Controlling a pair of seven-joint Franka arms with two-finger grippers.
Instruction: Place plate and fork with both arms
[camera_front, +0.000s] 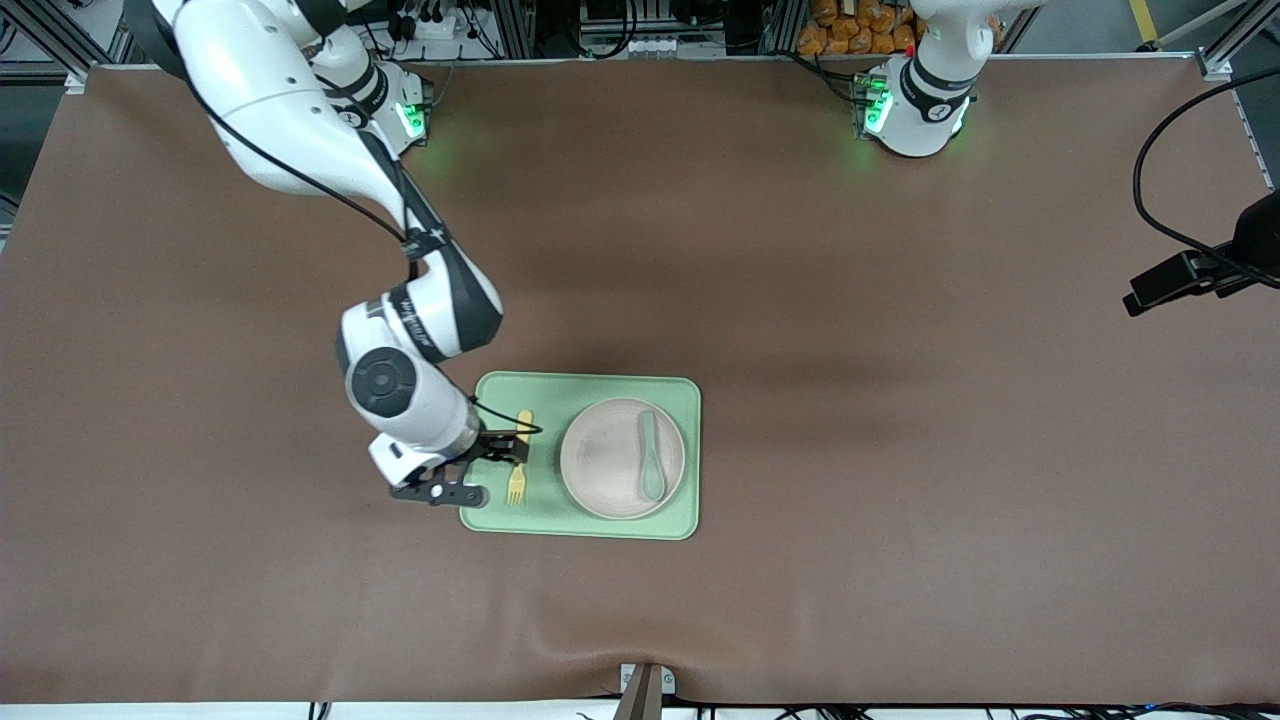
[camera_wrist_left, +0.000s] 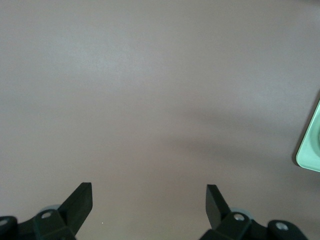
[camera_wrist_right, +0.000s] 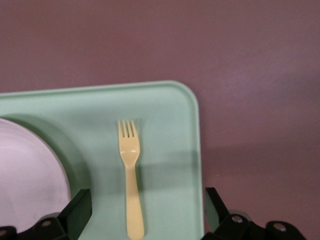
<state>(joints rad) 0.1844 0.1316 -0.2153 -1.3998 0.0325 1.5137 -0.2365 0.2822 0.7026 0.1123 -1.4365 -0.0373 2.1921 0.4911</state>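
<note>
Tray (camera_front: 590, 528) holds plate (camera_front: 610, 460) and fork (camera_front: 519, 462); right end effector (camera_front: 492, 452) over fork.
Fork lies flat on tray beside plate, toward right arm's end, long axis running nearer-to-farther from front camera, tines nearer. Right end effector is spread wide, empty, fingers straddling handle. Left end effector (camera_wrist_left: 149, 202) is also wide and empty, over bare bench (camera_wrist_left: 150, 100); left arm waits. Spoon (camera_front: 650, 455) rests on plate.

plates: 1 plate (camera_front: 621, 459) | forks: 1 fork (camera_front: 519, 458) | spoons: 1 spoon (camera_front: 650, 458) | trays: 1 tray (camera_front: 590, 526) | arms: 2
</note>
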